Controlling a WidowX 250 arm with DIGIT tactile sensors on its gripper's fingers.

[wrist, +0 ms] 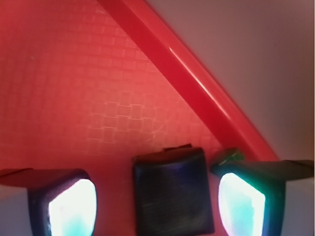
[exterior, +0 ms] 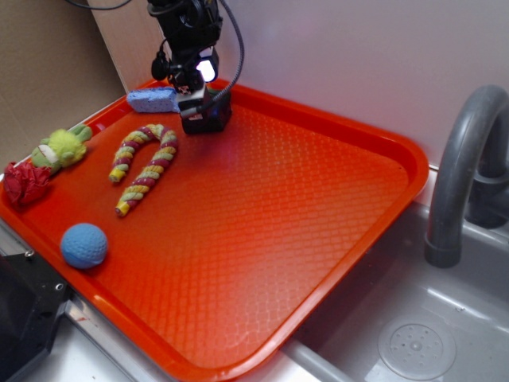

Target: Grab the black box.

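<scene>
Black box (wrist: 172,194), unlabelled, between gripper (wrist: 157,204) fingers

Exterior: high, oblique, whole tray (exterior: 334,207). Wrist: close, downward; shared far tray rim.

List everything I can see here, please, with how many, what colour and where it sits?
Tray: one, orange-red, over the sink edge.
Black box: one, black, far corner of the tray, between the fingers.
Sponge: one, blue, far tray edge, beside the box.
Rope toy: one, striped pink, yellow and green, curved, left half of the tray.
Ball: one, blue, near left.
Plush toy: one, green, left edge.
Cloth thing: one, red, left edge.
Faucet: one, grey, right.
Sink drain: one, grey, bottom right.
Gripper: one, black, open around the box.
</scene>
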